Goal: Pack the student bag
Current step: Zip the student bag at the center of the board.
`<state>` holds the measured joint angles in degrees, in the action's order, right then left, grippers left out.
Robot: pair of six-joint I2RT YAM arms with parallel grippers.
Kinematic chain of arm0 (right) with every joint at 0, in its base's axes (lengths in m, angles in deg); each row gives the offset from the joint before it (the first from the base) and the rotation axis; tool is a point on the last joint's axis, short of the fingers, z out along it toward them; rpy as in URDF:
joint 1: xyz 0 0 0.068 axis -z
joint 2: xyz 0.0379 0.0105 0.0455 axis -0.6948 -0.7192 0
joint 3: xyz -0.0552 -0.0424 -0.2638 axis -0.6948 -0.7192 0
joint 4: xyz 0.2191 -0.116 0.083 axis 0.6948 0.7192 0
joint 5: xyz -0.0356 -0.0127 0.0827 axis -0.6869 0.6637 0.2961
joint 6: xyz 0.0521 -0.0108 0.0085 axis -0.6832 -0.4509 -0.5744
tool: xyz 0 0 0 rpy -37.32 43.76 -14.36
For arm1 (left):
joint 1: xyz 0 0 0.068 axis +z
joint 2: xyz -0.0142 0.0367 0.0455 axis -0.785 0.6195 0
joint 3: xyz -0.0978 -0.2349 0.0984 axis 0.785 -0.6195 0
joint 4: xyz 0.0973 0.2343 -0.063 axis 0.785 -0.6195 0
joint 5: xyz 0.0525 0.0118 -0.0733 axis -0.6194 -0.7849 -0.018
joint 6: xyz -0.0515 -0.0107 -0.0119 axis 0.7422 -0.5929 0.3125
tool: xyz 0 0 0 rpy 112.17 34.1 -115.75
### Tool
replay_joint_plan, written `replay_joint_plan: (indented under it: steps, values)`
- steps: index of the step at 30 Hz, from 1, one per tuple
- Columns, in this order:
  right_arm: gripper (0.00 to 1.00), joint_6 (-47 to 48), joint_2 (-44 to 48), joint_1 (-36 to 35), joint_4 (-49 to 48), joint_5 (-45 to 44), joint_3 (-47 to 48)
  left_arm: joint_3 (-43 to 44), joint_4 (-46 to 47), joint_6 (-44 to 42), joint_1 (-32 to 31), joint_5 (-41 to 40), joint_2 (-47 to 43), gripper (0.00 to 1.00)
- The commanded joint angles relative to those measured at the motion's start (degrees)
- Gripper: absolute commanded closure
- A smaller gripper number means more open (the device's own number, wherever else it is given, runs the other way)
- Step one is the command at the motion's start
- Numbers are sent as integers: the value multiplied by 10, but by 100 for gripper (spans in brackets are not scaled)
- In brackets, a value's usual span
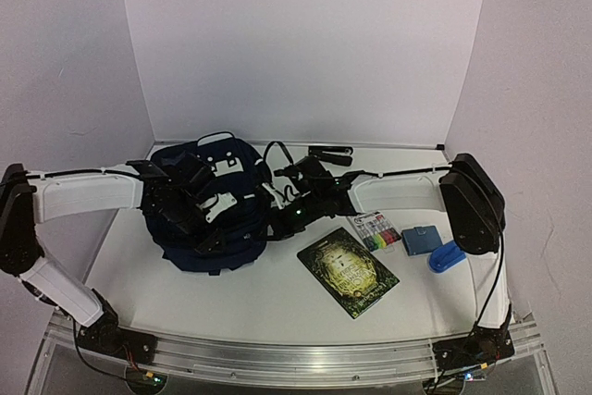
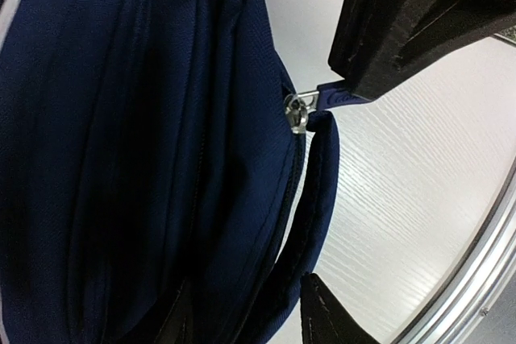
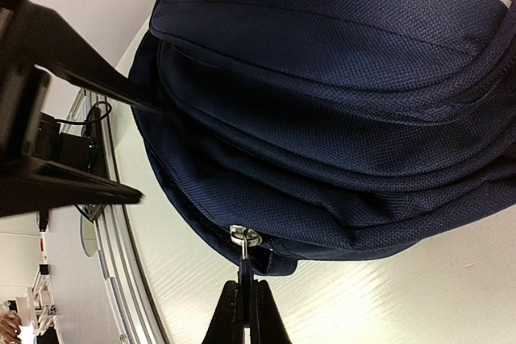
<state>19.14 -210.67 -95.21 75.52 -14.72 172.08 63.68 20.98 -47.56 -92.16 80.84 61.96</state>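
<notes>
The student bag, navy blue with thin white stripes, lies left of the table's centre. My right gripper meets it from the right and is shut on the blue zipper pull, just below the silver slider. In the left wrist view the same slider and pull show at the bag's edge. My left gripper sits over the bag's front. Its jaws stand apart, and a fold of the bag's blue fabric lies loosely between its fingers.
Right of the bag lie a green book, a pack of markers, a small blue pouch and a blue object. A black item rests at the back. A metal rail runs along the near edge.
</notes>
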Motion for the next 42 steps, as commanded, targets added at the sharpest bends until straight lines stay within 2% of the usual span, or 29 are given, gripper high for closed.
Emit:
replay_joint_plan:
  steps: [1,5,7,13,27,36,42]
  values:
    - [100,9,6,2,-10,-17,2,36,22,-11,-15,-16,43,65]
    - [100,40,15,9,-6,-71,-27,36,2,0,-16,-31,35,93]
    - [100,61,13,17,-4,-100,-39,27,-8,3,-16,-33,12,100]
    - [100,104,-8,52,0,-162,-38,4,-51,11,-16,-42,-38,100]
    - [100,131,-100,128,1,-241,81,-13,-103,9,-16,-44,-94,100]
    - [100,114,-134,130,0,-209,140,-5,-128,-1,-18,-21,-91,100]
    - [98,127,-106,131,3,-158,141,34,-98,23,-37,-8,-53,100]
